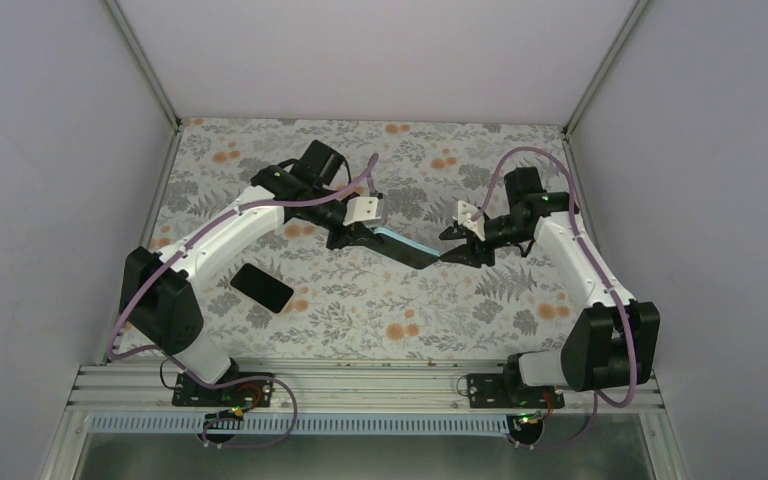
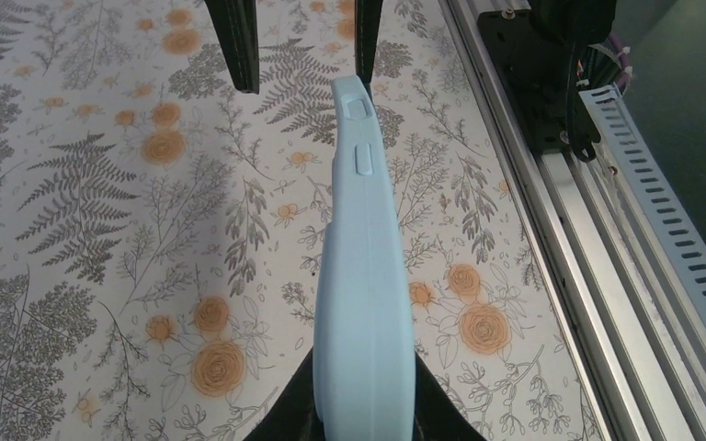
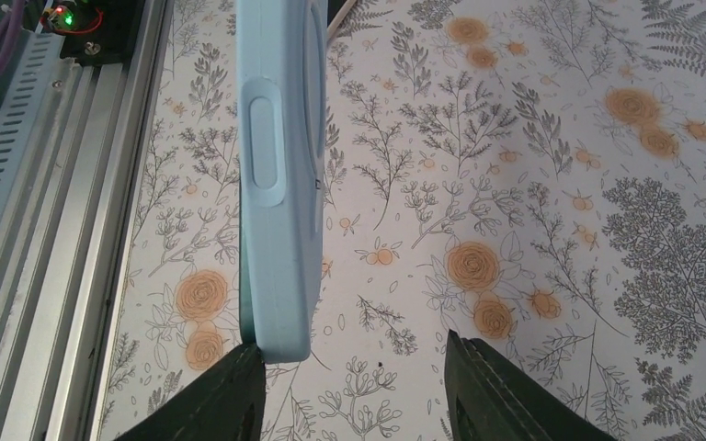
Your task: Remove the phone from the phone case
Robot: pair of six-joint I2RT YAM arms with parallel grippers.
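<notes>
phone case (image 2: 365, 276): light blue | phone (image 1: 261, 288): black | table (image 1: 360, 300): floral print

Blue phone case (image 2: 363, 276) in left gripper (image 2: 364, 415)

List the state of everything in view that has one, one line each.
light blue rubbery phone case: lifted off the tabletop, standing on its edge, gripped at one end.
black slab-shaped phone: still in the case, held up off the floral tabletop.
left gripper: shut on the case.
right gripper: open, with the case's free end between its jaws, beside one finger.
</notes>
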